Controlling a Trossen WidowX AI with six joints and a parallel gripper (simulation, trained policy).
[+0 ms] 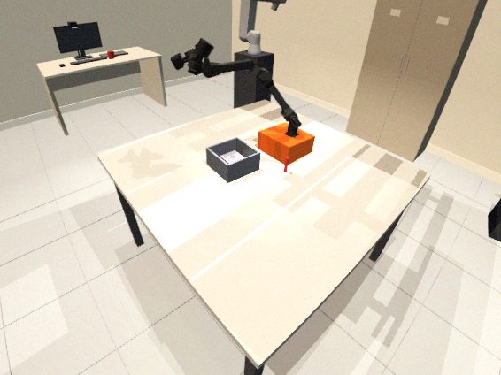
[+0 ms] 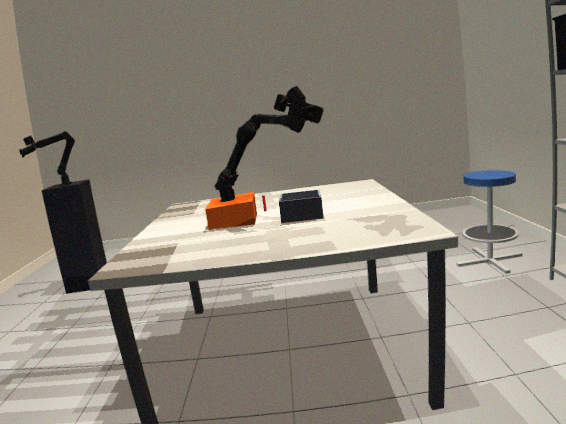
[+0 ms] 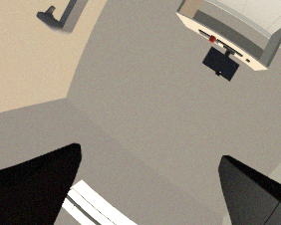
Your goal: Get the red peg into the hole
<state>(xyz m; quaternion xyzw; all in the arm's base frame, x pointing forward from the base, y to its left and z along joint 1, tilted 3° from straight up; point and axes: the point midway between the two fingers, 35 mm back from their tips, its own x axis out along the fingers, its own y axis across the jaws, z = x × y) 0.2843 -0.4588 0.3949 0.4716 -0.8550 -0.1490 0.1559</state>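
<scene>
The red peg (image 1: 286,164) (image 2: 264,203) stands upright on the table, between the orange block and the open box and a little apart from both. The dark grey open box (image 1: 243,168) (image 2: 301,211) sits on the table. A pale plate (image 1: 227,156) with a small dark hole shows at its bottom in the top view; no peg is in it. My gripper (image 3: 151,158) is open and empty, its black fingers wide apart in the wrist view. It is raised high above the table, well away from the peg and box. The fingers are too dark to make out in the top and exterior views.
The arm's base stands on an orange block (image 1: 273,145) (image 2: 231,214) beside the peg. The box's raised walls surround the plate. The wooden table (image 1: 265,292) (image 2: 345,230) extends around them. A desk with a monitor (image 1: 79,37) (image 3: 220,64), a cabinet and a stool stand off the table.
</scene>
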